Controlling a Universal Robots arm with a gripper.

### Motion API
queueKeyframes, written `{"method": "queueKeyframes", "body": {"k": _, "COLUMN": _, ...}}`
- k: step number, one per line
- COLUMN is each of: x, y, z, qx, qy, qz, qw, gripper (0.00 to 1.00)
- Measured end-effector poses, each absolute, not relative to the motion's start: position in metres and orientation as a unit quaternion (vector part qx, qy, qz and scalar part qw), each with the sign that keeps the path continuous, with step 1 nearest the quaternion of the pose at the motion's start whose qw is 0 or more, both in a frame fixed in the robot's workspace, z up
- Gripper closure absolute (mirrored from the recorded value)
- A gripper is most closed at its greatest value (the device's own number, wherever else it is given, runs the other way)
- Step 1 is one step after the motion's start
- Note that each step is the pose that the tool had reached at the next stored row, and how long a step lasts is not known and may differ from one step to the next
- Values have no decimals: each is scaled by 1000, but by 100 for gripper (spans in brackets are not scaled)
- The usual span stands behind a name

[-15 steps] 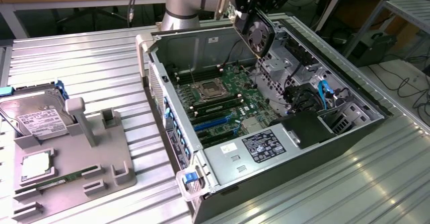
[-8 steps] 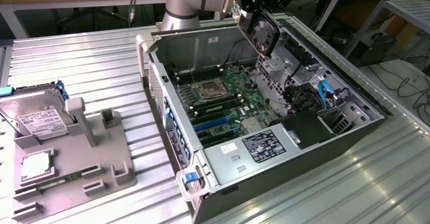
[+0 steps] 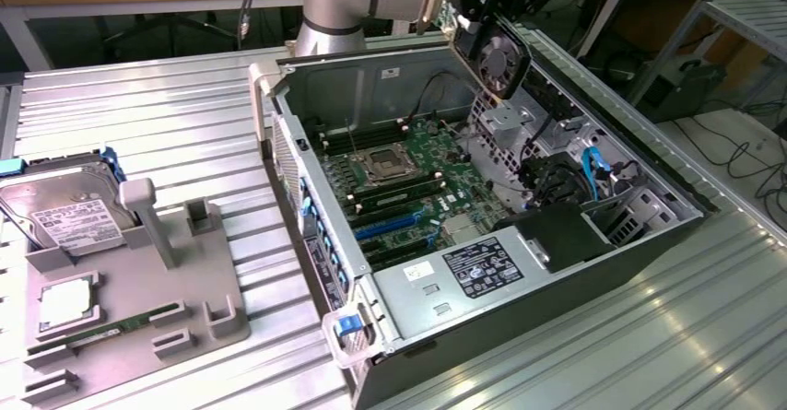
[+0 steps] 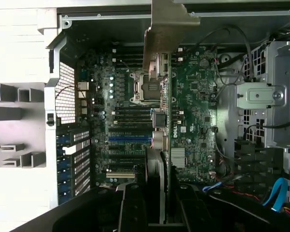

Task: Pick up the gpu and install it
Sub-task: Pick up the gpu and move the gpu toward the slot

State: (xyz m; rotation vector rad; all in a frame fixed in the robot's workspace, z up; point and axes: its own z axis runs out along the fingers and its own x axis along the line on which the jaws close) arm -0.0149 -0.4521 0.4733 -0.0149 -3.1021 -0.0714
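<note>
The fingers (image 4: 133, 209) are closed on the gpu (image 3: 496, 57), pinching the black card by one end so that it hangs on edge beyond the fingertips, with its fan face turned outward and its pale metal bracket (image 4: 168, 26) at the end farthest from them. A thin card held this way probably keeps its connector edge free and pointing down toward the motherboard (image 3: 425, 175), which lies directly beneath the fingers. The computer case (image 3: 323, 86) rests on its side on the ribbed metal counter (image 3: 147, 106) with its panel off, so the board faces upward and the fingers can come at it from above. The card is raised above the case and touches nothing inside it. From the wrist view its length appears to run crosswise to the blue slot (image 4: 128, 138) below the fingers, so the card does not look lined up with a slot yet. Well away from the fingers, beside the case, a grey tray (image 3: 184, 310) holds a hard drive (image 3: 68, 216) and a green memory stick (image 3: 111, 329) in moulded holders, which likely keep each part at a fixed, reachable spot.
</note>
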Motion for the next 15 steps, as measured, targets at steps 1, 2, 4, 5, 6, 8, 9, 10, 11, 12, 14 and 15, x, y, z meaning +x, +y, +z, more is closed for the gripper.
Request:
{"method": "queueKeyframes", "body": {"k": 1, "x": -13, "y": -452, "z": 473, "qx": -5, "qy": -1000, "qz": -23, "qw": 19, "gripper": 73}}
{"method": "queueKeyframes", "body": {"k": 2, "x": -12, "y": -452, "z": 473, "qx": -5, "qy": -1000, "qz": -23, "qw": 19, "gripper": 73}}
{"method": "queueKeyframes", "body": {"k": 4, "x": -10, "y": -452, "z": 473, "qx": -5, "qy": -1000, "qz": -23, "qw": 19, "gripper": 73}}
{"method": "queueKeyframes", "body": {"k": 5, "x": -8, "y": -452, "z": 473, "qx": -5, "qy": -1000, "qz": -23, "qw": 19, "gripper": 73}}
{"method": "queueKeyframes", "body": {"k": 6, "x": -7, "y": -452, "z": 473, "qx": -5, "qy": -1000, "qz": -23, "qw": 19, "gripper": 73}}
{"method": "queueKeyframes", "body": {"k": 8, "x": -5, "y": -452, "z": 473, "qx": -5, "qy": -1000, "qz": -23, "qw": 19, "gripper": 73}}
{"method": "queueKeyframes", "body": {"k": 9, "x": -4, "y": -452, "z": 473, "qx": -5, "qy": -1000, "qz": -23, "qw": 19, "gripper": 73}}
{"method": "queueKeyframes", "body": {"k": 10, "x": -3, "y": -452, "z": 473, "qx": -5, "qy": -1000, "qz": -23, "qw": 18, "gripper": 73}}
{"method": "queueKeyframes", "body": {"k": 11, "x": -3, "y": -452, "z": 473, "qx": -5, "qy": -1000, "qz": -23, "qw": 16, "gripper": 73}}
{"method": "queueKeyframes", "body": {"k": 12, "x": -3, "y": -452, "z": 472, "qx": -5, "qy": -1000, "qz": -23, "qw": 15, "gripper": 73}}
{"method": "queueKeyframes", "body": {"k": 14, "x": -2, "y": -452, "z": 472, "qx": -5, "qy": -1000, "qz": -23, "qw": 12, "gripper": 73}}
{"method": "queueKeyframes", "body": {"k": 15, "x": -2, "y": -452, "z": 472, "qx": -5, "qy": -1000, "qz": -23, "qw": 12, "gripper": 73}}
